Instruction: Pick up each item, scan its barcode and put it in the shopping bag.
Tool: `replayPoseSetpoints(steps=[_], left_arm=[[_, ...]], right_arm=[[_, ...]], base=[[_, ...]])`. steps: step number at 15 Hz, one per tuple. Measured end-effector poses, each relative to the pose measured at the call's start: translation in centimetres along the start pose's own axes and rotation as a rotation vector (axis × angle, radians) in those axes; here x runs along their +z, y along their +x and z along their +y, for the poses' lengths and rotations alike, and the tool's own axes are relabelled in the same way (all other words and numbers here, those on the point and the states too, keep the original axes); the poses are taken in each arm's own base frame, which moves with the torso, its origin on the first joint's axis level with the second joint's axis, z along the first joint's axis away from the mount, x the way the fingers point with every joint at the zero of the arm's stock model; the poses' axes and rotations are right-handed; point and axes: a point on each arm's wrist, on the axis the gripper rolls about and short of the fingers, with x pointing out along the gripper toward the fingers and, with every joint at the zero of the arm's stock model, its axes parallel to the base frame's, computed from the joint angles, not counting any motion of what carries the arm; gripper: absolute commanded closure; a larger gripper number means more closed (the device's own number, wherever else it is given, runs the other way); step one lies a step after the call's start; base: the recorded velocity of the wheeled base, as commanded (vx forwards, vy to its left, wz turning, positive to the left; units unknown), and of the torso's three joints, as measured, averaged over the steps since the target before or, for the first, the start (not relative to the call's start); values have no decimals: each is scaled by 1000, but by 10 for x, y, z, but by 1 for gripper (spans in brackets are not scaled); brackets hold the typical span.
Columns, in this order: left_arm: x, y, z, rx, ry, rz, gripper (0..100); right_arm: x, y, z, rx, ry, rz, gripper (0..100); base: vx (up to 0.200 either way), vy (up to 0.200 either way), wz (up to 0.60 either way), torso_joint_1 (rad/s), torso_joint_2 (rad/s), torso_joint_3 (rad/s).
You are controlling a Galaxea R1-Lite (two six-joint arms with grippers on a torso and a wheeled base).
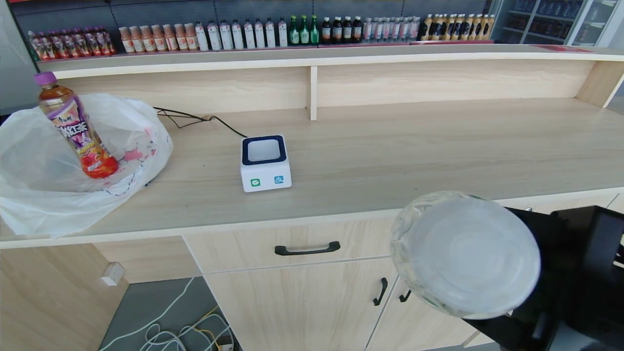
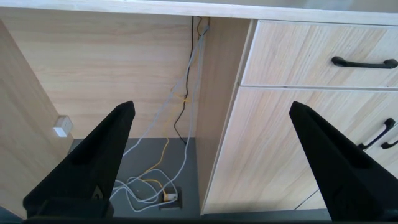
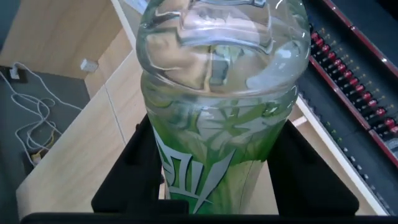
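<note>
A clear plastic bottle with a green label is held up close in front of the counter's right front edge, its white cap turned toward the head view. My right gripper is shut on it, one black finger on each side. The white scanner with a dark blue rim stands mid-counter. At the left lies an open white shopping bag with a purple-capped tea bottle leaning in it. My left gripper hangs open below the counter, facing the cabinet front.
A raised back ledge with a divider borders the counter. A black cable runs from the scanner to the back. Behind is a shelf of bottles. Drawer handles and floor cables lie below.
</note>
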Motion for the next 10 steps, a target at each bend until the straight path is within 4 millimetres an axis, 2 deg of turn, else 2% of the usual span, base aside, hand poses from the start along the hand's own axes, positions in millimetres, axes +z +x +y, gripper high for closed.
replayPoseSetpoints(steps=[3, 7, 10], left_arm=[[0, 0, 0, 0, 0, 0, 0], [0, 0, 0, 0, 0, 0, 0], [0, 0, 0, 0, 0, 0, 0]], right_arm=[[3, 6, 4, 21, -176, -18, 100], [5, 11, 12, 62, -236, -37, 100], [8, 15, 17, 66, -411, -68, 100]], base=[[0, 0, 0, 0, 0, 0], [0, 0, 0, 0, 0, 0], [0, 0, 0, 0, 0, 0]])
